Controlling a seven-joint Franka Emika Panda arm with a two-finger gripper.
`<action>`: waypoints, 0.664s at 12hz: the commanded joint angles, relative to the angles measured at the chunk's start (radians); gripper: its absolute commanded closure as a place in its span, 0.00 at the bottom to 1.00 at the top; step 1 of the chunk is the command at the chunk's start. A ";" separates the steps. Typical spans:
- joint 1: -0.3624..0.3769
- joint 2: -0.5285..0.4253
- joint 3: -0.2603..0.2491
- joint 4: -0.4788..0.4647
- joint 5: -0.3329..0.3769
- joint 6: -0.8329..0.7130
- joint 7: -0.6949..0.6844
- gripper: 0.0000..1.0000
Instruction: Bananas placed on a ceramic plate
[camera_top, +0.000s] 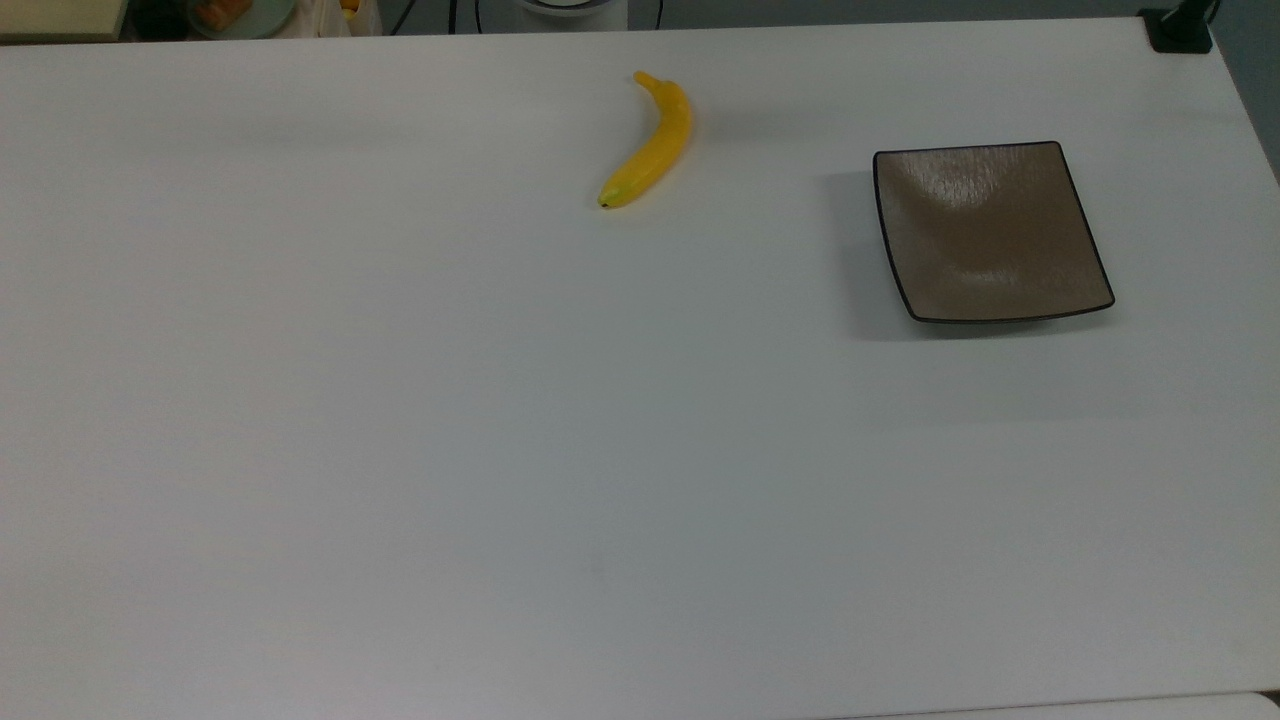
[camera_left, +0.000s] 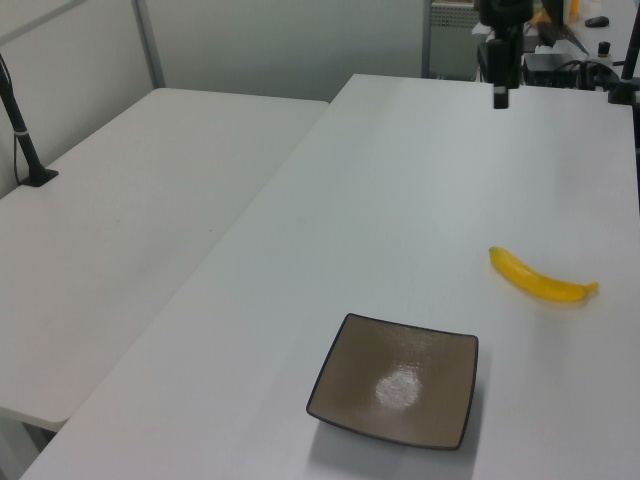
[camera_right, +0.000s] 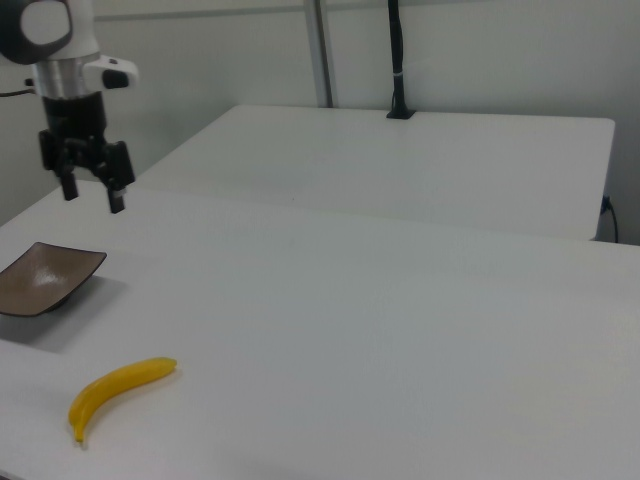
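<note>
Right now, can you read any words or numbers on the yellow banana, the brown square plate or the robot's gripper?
No readable text anywhere.
Slender yellow curved banana: no sticker or label shows.
Square brown-grey glazed plate: plain texture, no markings.
Black two-finger gripper: no words or numbers can be read.
</note>
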 joint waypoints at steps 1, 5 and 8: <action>0.008 -0.188 0.021 -0.232 0.038 0.016 -0.001 0.00; 0.008 -0.289 0.041 -0.456 0.071 0.144 0.002 0.00; 0.008 -0.312 0.079 -0.607 0.081 0.329 0.052 0.00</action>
